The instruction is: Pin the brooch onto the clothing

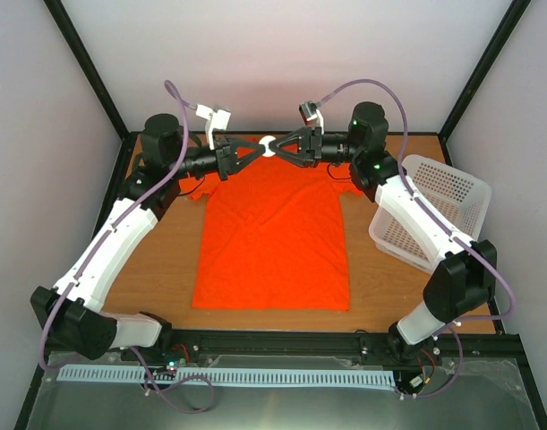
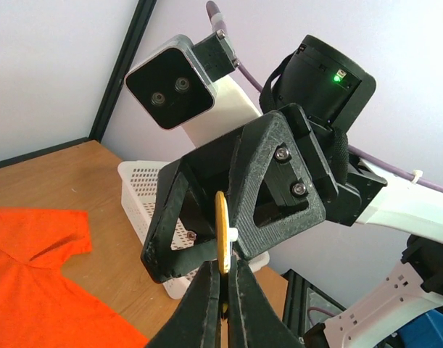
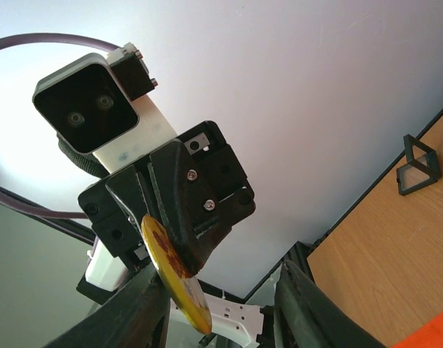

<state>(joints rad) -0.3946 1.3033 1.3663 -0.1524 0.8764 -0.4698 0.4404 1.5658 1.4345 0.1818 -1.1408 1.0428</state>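
The brooch (image 2: 222, 230), a small golden disc seen edge-on, is pinched between the fingertips of my left gripper (image 2: 222, 270), which is shut on it. In the right wrist view the brooch (image 3: 175, 274) shows its yellow face with brown marks. My right gripper (image 3: 221, 312) is open, its fingers (image 3: 138, 312) standing on either side of the disc. A white stub on the brooch's back rests against one right finger. Both grippers meet in the air above the collar, left gripper (image 1: 258, 152) and right gripper (image 1: 278, 149). The clothing (image 1: 273, 242), an orange T-shirt, lies flat on the table below.
A white perforated basket (image 1: 443, 193) stands at the table's right side, also in the left wrist view as the basket (image 2: 145, 190). A small black square box (image 3: 418, 165) sits on the wooden table (image 1: 166, 260). Black frame posts stand at the back corners.
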